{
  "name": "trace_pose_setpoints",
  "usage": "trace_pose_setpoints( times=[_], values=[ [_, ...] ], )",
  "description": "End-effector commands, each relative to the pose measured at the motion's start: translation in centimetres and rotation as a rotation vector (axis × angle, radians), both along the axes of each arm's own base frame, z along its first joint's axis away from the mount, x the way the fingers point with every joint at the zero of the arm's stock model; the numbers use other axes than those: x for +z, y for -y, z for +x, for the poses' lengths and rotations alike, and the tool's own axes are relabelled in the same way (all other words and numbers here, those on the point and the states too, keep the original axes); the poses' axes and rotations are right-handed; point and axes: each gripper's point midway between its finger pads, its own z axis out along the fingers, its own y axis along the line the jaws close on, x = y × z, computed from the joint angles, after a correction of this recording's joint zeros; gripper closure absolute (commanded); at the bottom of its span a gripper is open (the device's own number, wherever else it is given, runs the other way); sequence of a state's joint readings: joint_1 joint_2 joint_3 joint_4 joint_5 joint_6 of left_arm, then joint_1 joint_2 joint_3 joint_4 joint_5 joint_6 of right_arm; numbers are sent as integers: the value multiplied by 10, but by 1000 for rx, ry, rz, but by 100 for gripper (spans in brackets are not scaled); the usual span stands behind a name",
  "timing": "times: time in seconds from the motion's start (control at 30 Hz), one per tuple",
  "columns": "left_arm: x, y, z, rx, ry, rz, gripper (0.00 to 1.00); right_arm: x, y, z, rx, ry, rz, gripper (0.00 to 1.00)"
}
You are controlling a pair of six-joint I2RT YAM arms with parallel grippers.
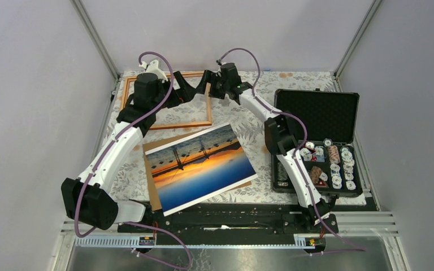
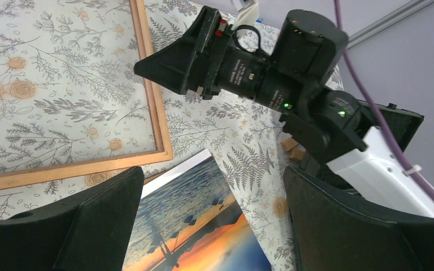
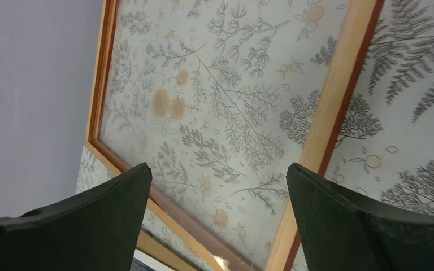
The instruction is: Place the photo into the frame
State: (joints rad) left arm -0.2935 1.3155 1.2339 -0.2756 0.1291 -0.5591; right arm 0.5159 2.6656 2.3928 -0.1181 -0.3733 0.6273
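The photo (image 1: 200, 166), a bridge at sunset, lies face up at the table's middle, tilted, on a brown backing board (image 1: 152, 178). The orange-brown wooden frame (image 1: 183, 124) lies flat at the back left. My left gripper (image 1: 187, 93) hovers open and empty over the frame's right part. My right gripper (image 1: 203, 86) is open and empty just beside it, over the frame's right rail. The left wrist view shows the frame's corner (image 2: 161, 147), the photo's corner (image 2: 203, 226) and my open left gripper (image 2: 213, 169). The right wrist view shows the frame (image 3: 328, 113) below my open right gripper (image 3: 219, 166).
An open black case of chips (image 1: 316, 141) stands at the right. A floral cloth (image 1: 248, 124) covers the table. Grey walls close in the left, back and right sides.
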Motion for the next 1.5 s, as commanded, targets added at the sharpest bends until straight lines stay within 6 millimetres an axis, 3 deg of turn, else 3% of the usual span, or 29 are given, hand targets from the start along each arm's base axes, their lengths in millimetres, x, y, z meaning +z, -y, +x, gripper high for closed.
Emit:
trace_pose_setpoints(
  times=[0.0, 0.07, 0.17, 0.53, 0.67, 0.77, 0.8, 0.83, 0.97, 1.2, 1.33, 1.4, 1.47],
  values=[
    [28, 1, -3, -13, 84, -40, 1, 54, 25, 1, -38, 105, -98, 5],
    [28, 1, -3, -16, 84, -42, 1, 49, 23, -2, -30, 90, -97, 9],
    [28, 1, -3, -15, 86, -41, 1, 41, 21, -5, -13, 65, -90, 0],
    [14, -4, 4, 11, 66, -6, 1, -7, 33, -5, -85, 17, -227, 0],
    [7, -8, 9, 33, 57, 19, 1, -25, 35, -11, -98, -6, -277, 19],
    [1, -22, 17, 79, 52, 43, 1, -31, 31, -20, -67, -22, -263, 23],
    [-3, -30, 22, 108, 41, 50, 1, -32, 30, -21, -62, -22, -257, 23],
    [-21, -58, 37, 192, 0, 62, 1, -34, 29, -25, -43, -27, -250, 23],
    [-55, -124, 64, 426, -97, 95, 1, -38, 20, -33, 6, -52, -212, 25],
    [-89, -256, 96, 848, -123, 161, 1, -41, 17, -31, 33, -67, -173, 22],
    [-115, -302, 119, 866, -116, 108, 1, -45, 22, -30, 41, -88, -152, 20],
    [-141, -322, 129, 870, -167, 67, 1, -47, 25, -29, 45, -91, -148, 19],
    [-150, -332, 138, 863, -172, 16, 1, -48, 28, -26, 43, -90, -140, 18]
  ],
)
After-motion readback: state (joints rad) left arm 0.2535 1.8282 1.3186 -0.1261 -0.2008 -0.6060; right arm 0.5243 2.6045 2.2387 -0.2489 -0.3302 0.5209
